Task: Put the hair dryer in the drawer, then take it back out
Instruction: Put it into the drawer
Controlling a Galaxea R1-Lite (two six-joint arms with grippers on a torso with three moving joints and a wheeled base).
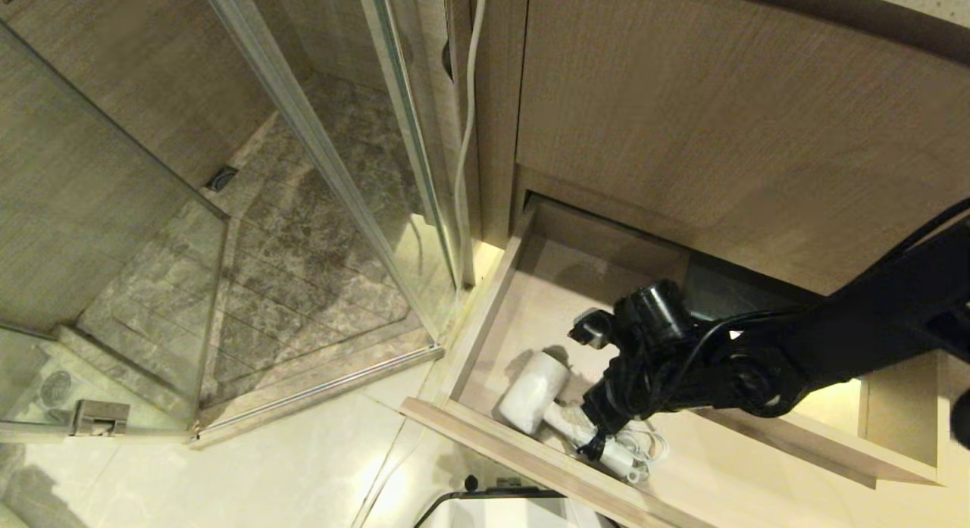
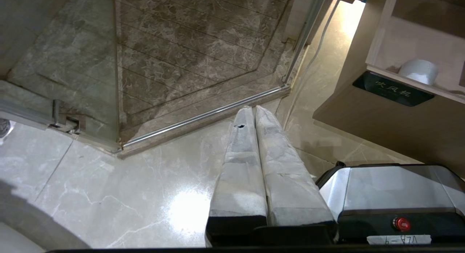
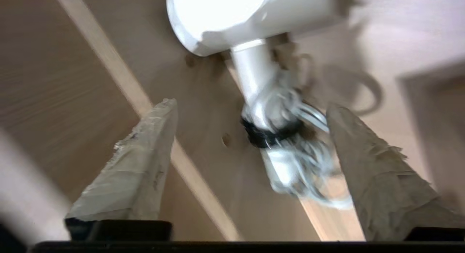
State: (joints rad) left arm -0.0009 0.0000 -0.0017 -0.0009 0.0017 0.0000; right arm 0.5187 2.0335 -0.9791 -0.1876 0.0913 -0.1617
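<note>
One drawer (image 1: 485,316) stands pulled out, and one dryer (image 1: 534,395) lies on its floor against the front board, barrel toward the shower side, handle running along the board toward the right gripper (image 1: 595,429). That gripper, on the one black arm (image 1: 818,346) reaching down into the drawer, hangs just over the handle end, where the white cord (image 1: 644,448) is bundled. In the right wrist view its two wrapped fingers (image 3: 134,169) stand wide apart, and the dryer (image 3: 250,35) lies between and beyond them, touched by neither: the handle runs from the fat barrel back toward the gripper, with a dark band (image 3: 270,135) round the cord bundle (image 3: 305,166) level with the fingertips. The gripper holds nothing. The drawer's front edge (image 3: 120,78) passes as a pale strip beside one finger. The left gripper (image 2: 254,111) is parked low and away from the drawer, pointing at the glossy floor (image 2: 109,187); its two fingers (image 2: 239,173) lie pressed together with nothing between them. Ahead of it runs the metal sill (image 2: 203,117) of the shower, and to one side is the drawer front, with one dark label (image 2: 392,89) at its corner and the barrel (image 2: 417,70) showing above it. One red button (image 2: 401,224) sits on the robot's base (image 2: 392,191), close beside that gripper.
</note>
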